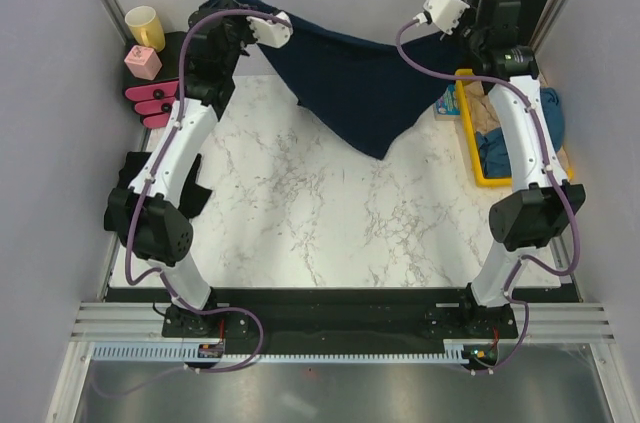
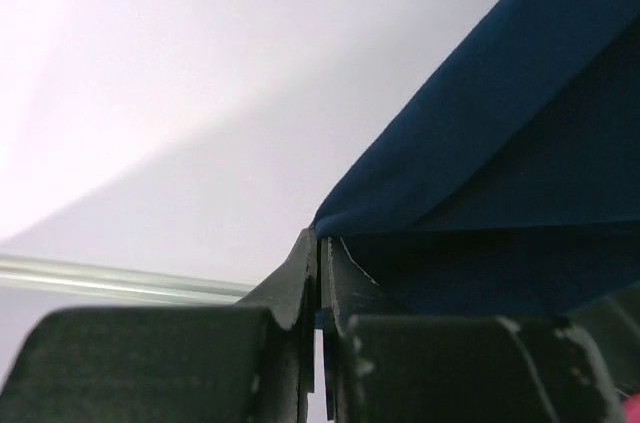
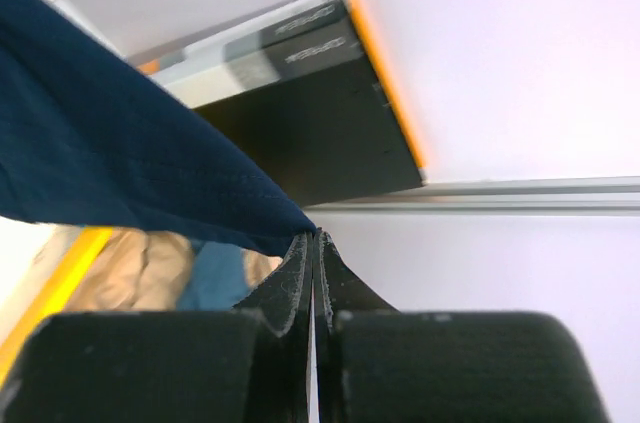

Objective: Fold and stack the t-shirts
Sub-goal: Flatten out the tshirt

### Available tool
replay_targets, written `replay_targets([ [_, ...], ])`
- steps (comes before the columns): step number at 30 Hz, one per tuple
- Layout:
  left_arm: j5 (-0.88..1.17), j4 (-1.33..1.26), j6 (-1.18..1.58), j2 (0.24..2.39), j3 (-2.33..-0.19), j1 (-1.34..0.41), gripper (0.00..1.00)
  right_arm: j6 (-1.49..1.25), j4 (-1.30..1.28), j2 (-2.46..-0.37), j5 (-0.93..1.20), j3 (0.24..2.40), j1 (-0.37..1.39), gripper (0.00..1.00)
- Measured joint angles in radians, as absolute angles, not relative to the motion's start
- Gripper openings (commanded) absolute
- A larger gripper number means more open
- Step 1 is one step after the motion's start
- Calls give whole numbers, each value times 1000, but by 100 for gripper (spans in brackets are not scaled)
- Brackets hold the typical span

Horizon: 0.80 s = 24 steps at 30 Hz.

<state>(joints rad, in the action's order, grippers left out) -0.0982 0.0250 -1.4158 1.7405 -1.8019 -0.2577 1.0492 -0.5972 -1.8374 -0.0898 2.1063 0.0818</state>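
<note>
A large dark navy t-shirt hangs in the air at the back of the table, stretched between my two grippers, its lowest point near the marble top. My left gripper is shut on one corner of the navy t-shirt. My right gripper is shut on another corner of the navy t-shirt. A beige shirt and a medium-blue shirt lie in the yellow tray at the right. In the top view the left gripper is at the back left and the right gripper at the back right.
A black orange-edged folder stands at the back right, also in the right wrist view. A yellow cup, a pink block and a small black cabinet with pink drawers sit at the back left. A black cloth lies under the left arm.
</note>
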Motion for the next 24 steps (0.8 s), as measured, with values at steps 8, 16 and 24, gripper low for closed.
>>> replay_targets([
  [8, -76, -139, -1523, 1688, -1728, -253, 2, 1067, -442, -1764, -115, 2050, 89, 0],
  [16, 48, 192, -1581, 1360, -1340, -241, 2, 1063, -383, -1624, -150, 2056, 90, 0],
  [24, 149, 479, -1579, 1252, -1333, -234, 2, 1069, -352, -1605, -162, 2098, 91, 0],
])
